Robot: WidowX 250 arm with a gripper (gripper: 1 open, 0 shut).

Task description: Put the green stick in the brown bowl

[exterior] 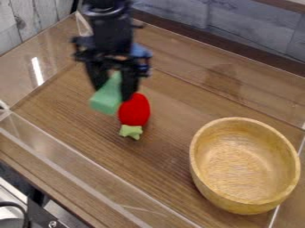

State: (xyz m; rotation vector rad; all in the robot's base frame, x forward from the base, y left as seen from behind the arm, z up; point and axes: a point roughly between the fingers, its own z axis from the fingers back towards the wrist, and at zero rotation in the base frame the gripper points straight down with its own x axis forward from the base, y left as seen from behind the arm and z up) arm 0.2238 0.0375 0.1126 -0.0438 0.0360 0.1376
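The gripper [116, 82] hangs above the wooden table [179, 98], pointing straight down, and its jaws are clamped on the green stick [109, 95], which is held clear of the surface toward the table's left side, roughly level and crosswise in the jaws. Just beside the stick sits the red strawberry toy [134, 111], close enough that the two overlap in this view; whether they touch cannot be told. The brown bowl [245, 165] waits near the table's front right corner, empty and well apart from the load. The stick looks like a light, rigid block with flat faces, so it should carry without sagging, though smooth sides could let it swing or slip in a narrow pinch. The hold sits near its middle, leaving the stick jutting out on both sides of the jaws; a grip there would likely steady it. What remains, by the look of it, is the carry across to the bowl and a release over its hollow.
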